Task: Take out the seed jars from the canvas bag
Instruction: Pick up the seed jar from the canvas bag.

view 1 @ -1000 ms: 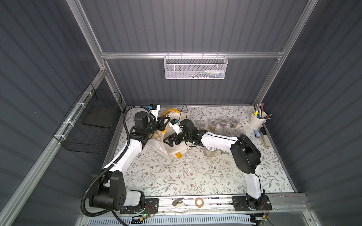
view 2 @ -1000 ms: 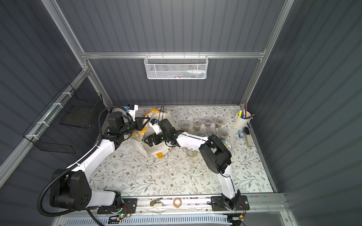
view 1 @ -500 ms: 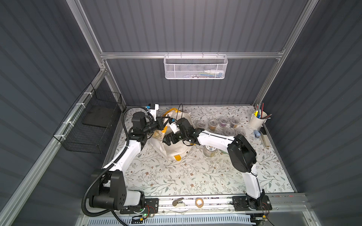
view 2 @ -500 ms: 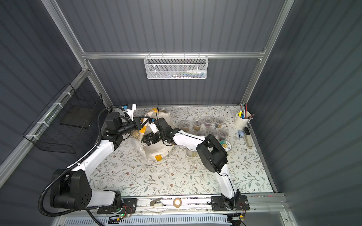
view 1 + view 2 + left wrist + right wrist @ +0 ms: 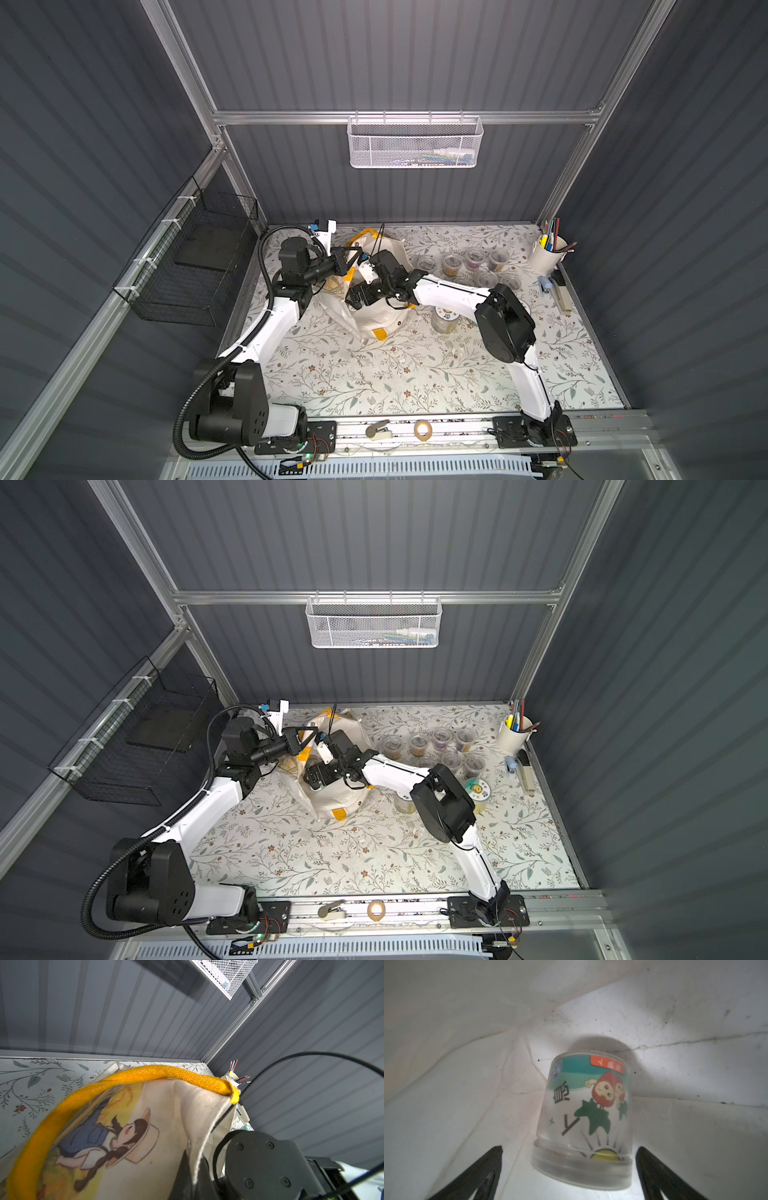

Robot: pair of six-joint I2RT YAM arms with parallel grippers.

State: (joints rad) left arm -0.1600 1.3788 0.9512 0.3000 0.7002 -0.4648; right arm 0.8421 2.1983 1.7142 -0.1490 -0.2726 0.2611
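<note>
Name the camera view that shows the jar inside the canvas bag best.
Right wrist view: the jar stands mid-frame, label clear, between the open right gripper fingers. In both top views the canvas bag and arm hide it; the left wrist view shows only the bag's outside.

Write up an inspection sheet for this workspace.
Surface: floral mat.
Job's things: canvas bag slumped; one pictured jar inside; small cups grouped outside on the mat.
Clutter: pen cup in a back corner; tape roll on front rail.
Hands: left hand shut on bag rim; right hand open inside bag, jaws flanking the jar.
Cables: black cable over right wrist.
Surroundings: white mesh basket on back rail; black wire basket on side wall.
</note>
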